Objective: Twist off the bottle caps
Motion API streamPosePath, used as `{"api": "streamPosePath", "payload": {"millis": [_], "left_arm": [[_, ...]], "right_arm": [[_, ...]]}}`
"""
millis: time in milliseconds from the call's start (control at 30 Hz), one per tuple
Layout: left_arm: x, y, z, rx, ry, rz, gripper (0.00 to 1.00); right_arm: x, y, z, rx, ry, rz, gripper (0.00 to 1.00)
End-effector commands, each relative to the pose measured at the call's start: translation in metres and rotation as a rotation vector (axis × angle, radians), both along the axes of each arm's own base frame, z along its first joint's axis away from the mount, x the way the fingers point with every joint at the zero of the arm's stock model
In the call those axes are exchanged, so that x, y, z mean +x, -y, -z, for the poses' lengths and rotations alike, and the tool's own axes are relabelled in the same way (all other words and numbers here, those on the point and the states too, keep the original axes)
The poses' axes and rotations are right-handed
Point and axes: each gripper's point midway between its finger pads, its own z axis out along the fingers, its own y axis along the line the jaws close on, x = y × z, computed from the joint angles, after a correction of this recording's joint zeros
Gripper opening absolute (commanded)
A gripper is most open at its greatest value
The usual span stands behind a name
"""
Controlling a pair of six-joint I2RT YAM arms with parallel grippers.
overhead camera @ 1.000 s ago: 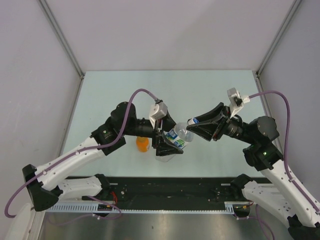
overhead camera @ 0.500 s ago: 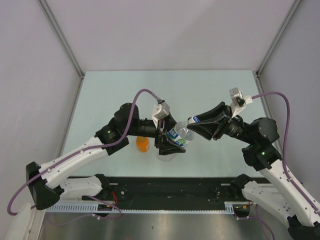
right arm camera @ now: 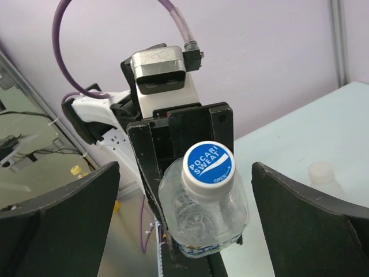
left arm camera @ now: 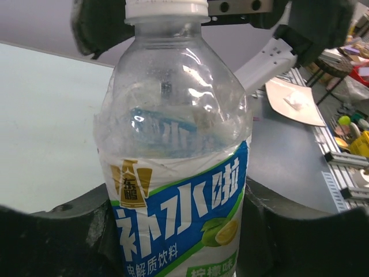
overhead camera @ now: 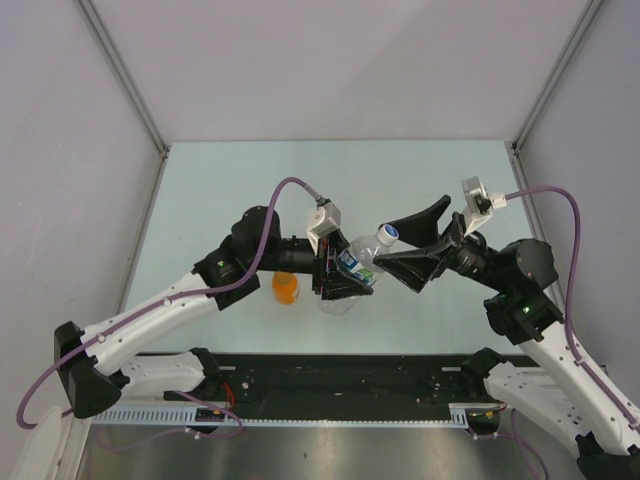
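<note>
My left gripper (overhead camera: 343, 280) is shut on the body of the clear bottle with the blue-white label (overhead camera: 358, 258), holding it above the table, tilted toward the right arm. In the left wrist view the bottle (left arm camera: 179, 173) fills the gap between the black fingers (left arm camera: 288, 231). Its blue cap (overhead camera: 386, 233) sits on the neck. My right gripper (overhead camera: 390, 245) stands open, its jaws wide on either side of the cap (right arm camera: 209, 163) without touching it. The orange bottle (overhead camera: 286, 288) stands on the table left of the left gripper.
Another clear bottle (overhead camera: 335, 302) shows partly under the left gripper, and its whitish cap (right arm camera: 322, 171) appears on the table in the right wrist view. White walls with metal posts close the table at the back and sides.
The right gripper was shut on the blue cap and has now opened wide and let go. The left gripper has closed on the bottle's body.
</note>
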Motion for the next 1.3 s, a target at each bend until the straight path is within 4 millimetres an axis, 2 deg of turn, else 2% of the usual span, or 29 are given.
{"api": "streamPosePath", "payload": {"millis": [0, 33, 100, 200, 233, 267, 300, 500, 600, 633, 700, 733, 767, 800, 867, 1167, 1267], "left_arm": [[0.018, -0.004, -0.003, 0.003, 0.072, -0.098, 0.43], [0.022, -0.004, -0.006, -0.002, 0.097, -0.121, 0.41], [0.032, -0.007, 0.001, 0.034, 0.097, -0.182, 0.38], [0.049, -0.011, 0.007, 0.066, 0.125, -0.285, 0.18], [0.054, -0.012, 0.008, 0.077, 0.141, -0.316, 0.01], [0.058, -0.013, 0.009, 0.088, 0.148, -0.343, 0.00], [0.066, -0.015, 0.011, 0.103, 0.163, -0.413, 0.00], [0.089, -0.026, 0.015, 0.138, 0.285, -0.652, 0.00], [0.090, -0.027, 0.011, 0.122, 0.345, -0.714, 0.00], [0.094, -0.030, 0.005, 0.105, 0.363, -0.760, 0.00], [0.090, -0.029, 0.006, 0.108, 0.409, -0.775, 0.00], [0.094, -0.031, 0.003, 0.105, 0.423, -0.818, 0.00], [0.091, -0.028, 0.004, 0.109, 0.435, -0.819, 0.00], [0.092, -0.027, 0.002, 0.111, 0.456, -0.833, 0.00], [0.094, -0.026, 0.005, 0.130, 0.470, -0.862, 0.00], [0.098, -0.020, 0.004, 0.136, 0.486, -0.884, 0.00], [0.096, -0.017, 0.004, 0.138, 0.487, -0.866, 0.00]], "right_arm": [[0.000, 0.013, -0.021, 0.038, 0.017, 0.079, 1.00], [0.001, 0.017, -0.027, 0.037, 0.018, 0.107, 1.00], [0.011, 0.028, -0.037, 0.063, 0.005, 0.196, 1.00], [0.029, 0.043, -0.045, 0.075, -0.061, 0.334, 1.00], [0.035, 0.044, -0.035, 0.041, -0.110, 0.361, 1.00], [0.040, 0.051, -0.043, 0.059, -0.130, 0.408, 1.00], [0.044, 0.052, -0.041, 0.055, -0.151, 0.428, 1.00], [0.064, 0.058, -0.021, 0.019, -0.294, 0.529, 0.99], [0.071, 0.063, -0.009, 0.003, -0.344, 0.592, 0.85], [0.072, 0.064, -0.007, 0.001, -0.355, 0.602, 0.70], [0.073, 0.063, -0.004, -0.002, -0.368, 0.607, 0.55], [0.073, 0.062, -0.005, 0.007, -0.379, 0.603, 0.51], [0.073, 0.060, -0.004, 0.008, -0.385, 0.596, 0.53], [0.070, 0.056, -0.006, 0.012, -0.383, 0.578, 0.62], [0.069, 0.052, -0.007, 0.019, -0.389, 0.570, 0.68], [0.060, 0.026, -0.003, -0.011, -0.383, 0.514, 0.69], [0.057, 0.015, -0.006, -0.018, -0.355, 0.481, 0.64]]}}
